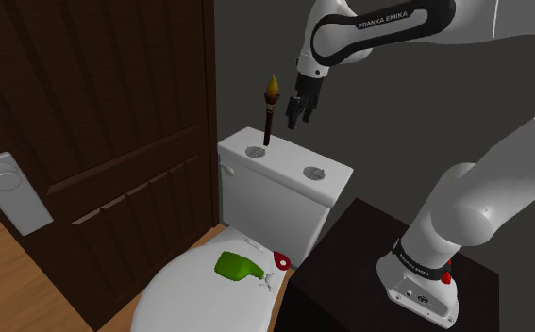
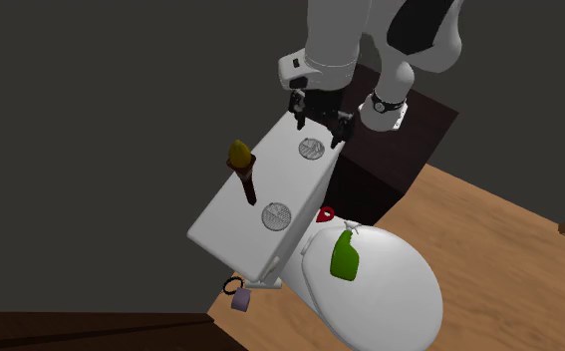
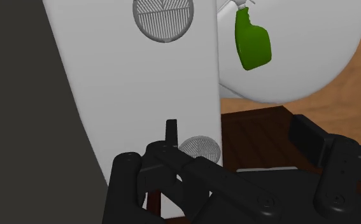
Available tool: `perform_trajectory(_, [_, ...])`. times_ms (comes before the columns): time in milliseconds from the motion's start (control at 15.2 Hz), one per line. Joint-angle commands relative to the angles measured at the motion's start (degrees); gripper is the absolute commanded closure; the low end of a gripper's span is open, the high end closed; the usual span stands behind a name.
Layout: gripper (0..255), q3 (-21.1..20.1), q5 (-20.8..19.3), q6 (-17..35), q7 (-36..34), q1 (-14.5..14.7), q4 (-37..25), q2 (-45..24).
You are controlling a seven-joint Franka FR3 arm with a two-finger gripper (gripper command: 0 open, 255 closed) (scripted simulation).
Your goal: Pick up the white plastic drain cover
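Two alike round pale-grey ribbed drain covers lie flat on the white toilet tank lid [image 1: 284, 162]. One cover [image 1: 313, 173] [image 2: 311, 148] [image 3: 201, 147] is at the end nearer the stand, the other [image 1: 254, 150] [image 2: 276, 214] [image 3: 163, 18] at the far end. My black gripper [image 1: 298, 113] [image 2: 320, 120] [image 3: 231, 167] hangs open a little above the lid, close over the nearer cover, and holds nothing. The far cover is partly hidden behind the hand in the wrist view.
A dark-handled brush [image 1: 271, 111] [image 2: 242, 165] with a yellow tip stands upright by the far cover. On the toilet seat lid [image 2: 390, 289] lies a green spray bottle [image 1: 237, 267] [image 2: 345, 255] [image 3: 252, 41]. A dark wooden door [image 1: 114, 113] is at the shoulder view's left.
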State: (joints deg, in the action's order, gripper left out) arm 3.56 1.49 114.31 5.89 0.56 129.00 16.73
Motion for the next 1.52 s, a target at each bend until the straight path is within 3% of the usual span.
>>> perform_trajectory(0, [0, 0.06, 0.18, 2.24, 0.75, 0.24, -1.68, -4.22])
perform_trajectory(858, [0, -0.44, 1.56, 10.92, 5.14, 0.80, -18.74, -32.13])
perform_trajectory(1452, [0, -0.57, 1.93, 15.91, 5.49, 0.73, -16.84, -35.23])
